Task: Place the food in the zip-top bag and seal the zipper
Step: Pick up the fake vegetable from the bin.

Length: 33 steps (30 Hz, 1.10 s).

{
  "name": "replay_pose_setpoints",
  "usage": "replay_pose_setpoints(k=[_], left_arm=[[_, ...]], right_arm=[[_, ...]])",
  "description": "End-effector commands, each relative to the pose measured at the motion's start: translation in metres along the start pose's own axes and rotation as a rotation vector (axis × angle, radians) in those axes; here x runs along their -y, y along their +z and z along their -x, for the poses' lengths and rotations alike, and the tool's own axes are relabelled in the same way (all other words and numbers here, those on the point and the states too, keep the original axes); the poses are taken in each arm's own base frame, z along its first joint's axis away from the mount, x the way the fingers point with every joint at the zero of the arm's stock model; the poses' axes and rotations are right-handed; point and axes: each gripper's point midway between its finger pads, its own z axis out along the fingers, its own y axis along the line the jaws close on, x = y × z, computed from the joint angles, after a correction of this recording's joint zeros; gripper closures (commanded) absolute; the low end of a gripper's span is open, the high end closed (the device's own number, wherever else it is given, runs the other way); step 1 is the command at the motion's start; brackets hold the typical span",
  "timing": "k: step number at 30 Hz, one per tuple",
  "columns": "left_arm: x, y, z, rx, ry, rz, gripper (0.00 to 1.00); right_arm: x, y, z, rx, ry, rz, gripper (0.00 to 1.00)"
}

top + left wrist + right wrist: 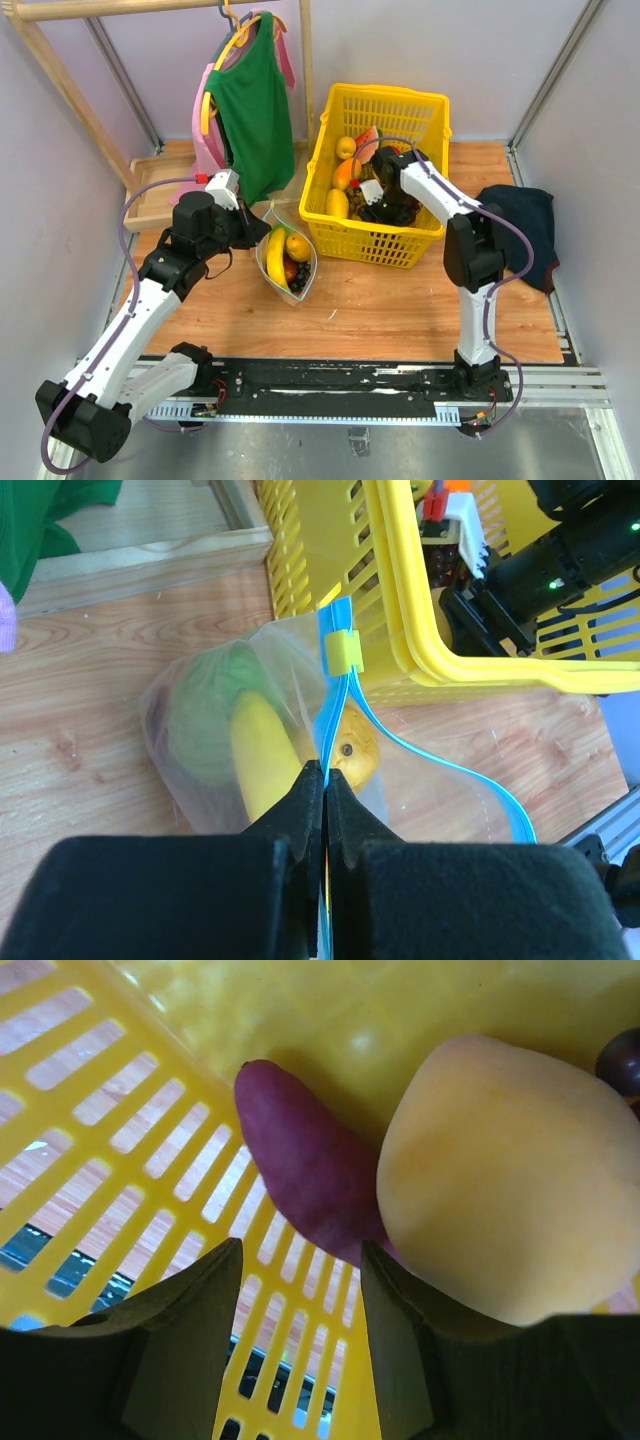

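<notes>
In the overhead view the zip-top bag [287, 262] lay on the wooden desk [400, 310] just left of centre, close beside the lower left corner of the yellow basket [385, 238], with its mouth open upward toward the camera. The left claw [325, 780] was pinched tight on the zipper [340, 695], its two dark fingers pressed together with the light-blue strip running up between them. A small yellow slider tab [345, 652] sat on that strip above the fingers. To the lower right of the left wrist view the two blue edges spread apart, so the mouth stood open there. Through the clear plastic showed a banana [262, 765], a green melon [215, 705] to its left and a round orange-yellow fruit [352, 755] under the strip. The right claw [300, 1250] hung inside the basket with its fingers set apart and nothing between them. Above it in the right wrist view lay a purple vegetable [300, 1160] on the basket floor, touching a large yellow-orange fruit [500, 1180] at the right of the frame. A green garment [250, 100] hung at the upper left of the overhead view, and a dark cloth [525, 225] lay at the right edge of the desk.
</notes>
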Motion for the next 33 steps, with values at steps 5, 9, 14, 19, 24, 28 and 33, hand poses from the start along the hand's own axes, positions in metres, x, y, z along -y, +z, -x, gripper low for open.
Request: replay_pose_setpoints(k=[5, 9, 14, 19, 24, 28, 33], left_arm=[[0.007, 0.001, 0.008, 0.031, 0.008, -0.036, 0.99], [0.008, 0.001, 0.007, 0.031, 0.008, -0.037, 0.99], [0.007, 0.001, 0.007, 0.03, 0.008, -0.035, 1.0], [0.007, 0.001, 0.007, 0.031, 0.007, -0.036, 1.0], [0.008, 0.001, 0.008, 0.032, 0.007, -0.038, 0.99], [0.007, 0.001, 0.007, 0.032, 0.009, -0.038, 1.0], [0.008, 0.001, 0.008, 0.033, 0.007, -0.036, 0.99]], right_arm=[[0.022, 0.025, -0.019, -0.138, 0.009, -0.056, 0.4], [0.023, 0.035, -0.02, -0.154, -0.008, -0.037, 0.36], [0.018, 0.048, -0.019, -0.158, -0.034, 0.023, 0.3], [0.024, 0.057, -0.015, -0.161, -0.037, 0.013, 0.29], [0.027, 0.064, -0.019, -0.185, -0.04, 0.008, 0.29], [0.032, 0.064, -0.027, -0.225, -0.038, -0.02, 0.23], [0.044, 0.052, -0.019, -0.185, -0.005, -0.085, 0.25]])
